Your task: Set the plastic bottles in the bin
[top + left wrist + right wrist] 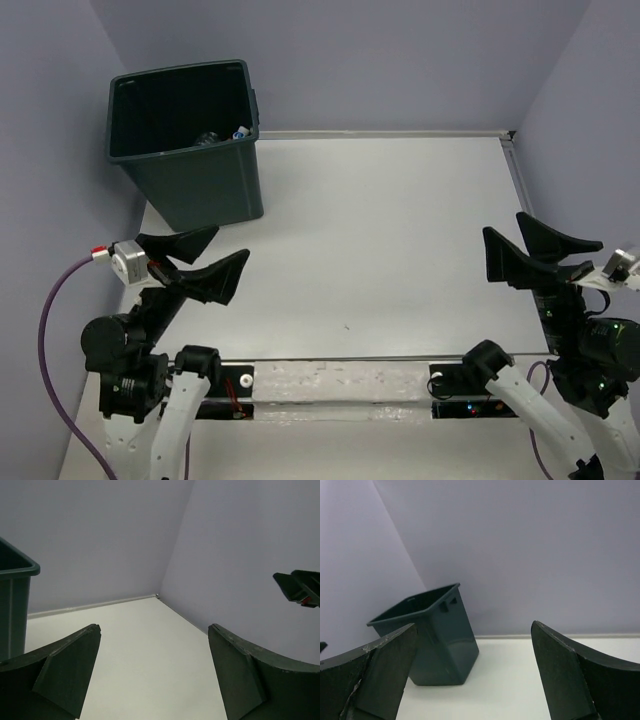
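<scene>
The bin (200,190) stands upright on the table (400,250) at the upper left of the top view, with its long axis vertical and its mouth upward. At least 1 clear bottle (212,137) lies inside, near the right wall; its axis cannot be resolved. Judgement: such bottles are light, thin-walled, slick and easily dented, so grip across mid-body. The left pincer (232,243) and right pincer (502,225) are both spread wide and hold nothing.

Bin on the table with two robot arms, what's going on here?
Nothing is being handled right now. The left tool and right tool are both open and empty, near the front edge. The bin stands at the far left of the table with bottles inside. No bottle shows on the table.
</scene>
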`<state>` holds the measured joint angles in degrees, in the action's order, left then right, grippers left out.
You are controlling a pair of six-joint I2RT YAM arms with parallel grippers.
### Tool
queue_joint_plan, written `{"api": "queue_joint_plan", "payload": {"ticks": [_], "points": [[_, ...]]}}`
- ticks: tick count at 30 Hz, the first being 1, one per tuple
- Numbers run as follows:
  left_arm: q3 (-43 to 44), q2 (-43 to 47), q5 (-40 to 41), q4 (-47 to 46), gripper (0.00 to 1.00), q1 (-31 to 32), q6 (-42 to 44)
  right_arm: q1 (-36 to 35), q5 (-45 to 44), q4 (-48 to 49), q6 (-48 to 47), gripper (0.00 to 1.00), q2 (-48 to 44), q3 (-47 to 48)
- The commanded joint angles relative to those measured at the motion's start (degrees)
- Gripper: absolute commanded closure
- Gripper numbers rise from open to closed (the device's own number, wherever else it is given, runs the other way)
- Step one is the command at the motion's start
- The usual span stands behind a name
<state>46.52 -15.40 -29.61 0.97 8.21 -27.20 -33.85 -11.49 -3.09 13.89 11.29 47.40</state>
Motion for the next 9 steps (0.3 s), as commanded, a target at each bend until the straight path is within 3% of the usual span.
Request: {"api": "queue_joint_plan", "payload": {"ticks": [1,9], "points": [[-0.56,0.28,-1.69,-1.06,0.01,1.11,2.06,-0.43,-2.31,-3.32,1.93,0.00,1.80,-1.78],[0.32,-0.95,0.07,0.34,0.01,1.37,2.95,-0.43,-1.17,-2.97,1.76,0.00,5.93,0.50]]}}
